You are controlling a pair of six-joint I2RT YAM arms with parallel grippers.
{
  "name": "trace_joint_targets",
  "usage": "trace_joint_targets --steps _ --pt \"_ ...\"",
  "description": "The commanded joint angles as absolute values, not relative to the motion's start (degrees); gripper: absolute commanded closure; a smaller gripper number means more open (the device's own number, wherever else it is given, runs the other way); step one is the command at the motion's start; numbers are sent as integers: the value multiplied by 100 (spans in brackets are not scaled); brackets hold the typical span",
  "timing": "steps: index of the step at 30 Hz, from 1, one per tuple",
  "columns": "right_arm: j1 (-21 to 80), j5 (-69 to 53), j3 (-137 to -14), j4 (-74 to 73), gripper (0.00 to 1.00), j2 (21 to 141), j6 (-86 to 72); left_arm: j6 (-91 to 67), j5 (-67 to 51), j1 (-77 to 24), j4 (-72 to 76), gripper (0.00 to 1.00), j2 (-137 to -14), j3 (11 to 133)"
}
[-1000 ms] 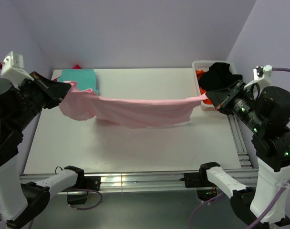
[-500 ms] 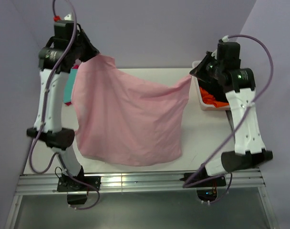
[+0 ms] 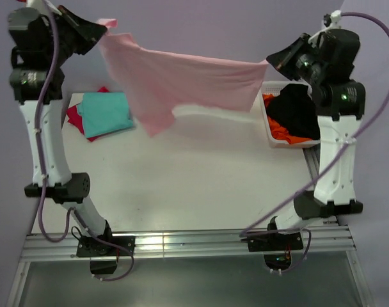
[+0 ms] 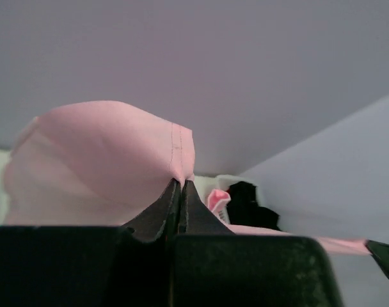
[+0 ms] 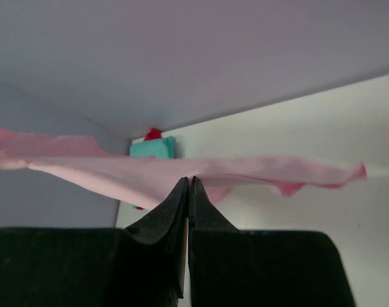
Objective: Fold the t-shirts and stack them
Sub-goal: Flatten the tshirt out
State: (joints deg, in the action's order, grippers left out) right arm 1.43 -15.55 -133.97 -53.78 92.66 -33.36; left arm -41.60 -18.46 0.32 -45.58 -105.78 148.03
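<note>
The light pink t-shirt (image 3: 188,80) hangs stretched in the air between both raised arms, high above the table's back half. My left gripper (image 3: 100,33) is shut on its left corner; in the left wrist view the pink cloth (image 4: 111,160) bulges out of the closed left gripper (image 4: 181,182). My right gripper (image 3: 269,62) is shut on the right corner, and the pink t-shirt (image 5: 182,173) runs across the closed right gripper (image 5: 188,180). A folded teal t-shirt (image 3: 105,113) lies on a red/magenta one (image 3: 74,118) at the table's back left.
A white basket (image 3: 272,139) at the back right holds black (image 3: 295,110) and orange (image 3: 287,133) clothes. The white table (image 3: 182,185) stretches below the arms. A lavender wall stands behind.
Both arms have swung toward the back, high above the table, carrying the pink t-shirt along and pulling it taut between them.
</note>
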Motion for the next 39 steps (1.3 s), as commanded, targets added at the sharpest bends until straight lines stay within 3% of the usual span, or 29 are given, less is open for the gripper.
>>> trace_joint_targets --steps 1,3,7,8,10,11,17,20,22,25,26,27,29,30,31,32,39 --pt "88 -1793 -12676 -4737 100 8184 -3226 -4131 -2311 -18 -3832 100 -9442 14890" --pt "88 -1793 -12070 -4816 100 7790 -3173 -4157 -2295 -18 -3998 100 -9195 14225" --pt "88 -1863 -10463 -4650 100 7059 -3225 -3850 -856 -499 -4684 100 -8132 12591" --pt "79 -1846 -9719 -4623 100 6770 -3243 -3971 -209 -840 -4571 100 -7782 11107" --pt "88 -1846 -8873 -4396 100 6453 -3278 -4226 -140 -967 -3826 100 -6613 9456" --pt "97 -1828 -8042 -4325 100 6181 -3296 -4288 -158 -967 -3519 99 -6279 7978" --pt "141 -1986 -4710 -3525 100 5634 -3313 -5096 -27 -967 -3437 100 -5151 4025" --pt "149 -2294 -3632 -3182 100 5703 -3436 -5519 -113 -1247 -3218 100 -4948 3324" --pt "167 -2312 -3341 -3094 100 5748 -3437 -5888 -27 -1406 -3295 94 -5114 3287" --pt "167 -2277 -3129 -3129 100 5827 -3314 -6082 412 -1424 -3831 100 -5659 3463" --pt "167 -2250 -3129 -3146 95 5879 -3296 -6204 474 -1424 -3919 100 -5791 3489" --pt "167 -2233 -3146 -3181 84 5923 -3252 -6231 448 -1433 -3963 93 -5949 3463" --pt "167 -2250 -3208 -3260 57 6081 -3226 -6257 230 -1433 -3859 66 -6012 3376" --pt "167 -2250 -3243 -3296 27 6134 -3217 -6284 176 -1441 -3797 32 -5960 3366" --pt "167 -2259 -3287 -3383 17 6187 -3199 -6302 124 -1476 -3788 12 -5889 3366" --pt "167 -2224 -3365 -3436 11 6205 -3199 -6345 114 -1503 -3858 1 -5819 3471" --pt "167 -2259 -3972 -4104 12 5635 -3199 -6355 438 -1591 -4843 3 -4958 4587"
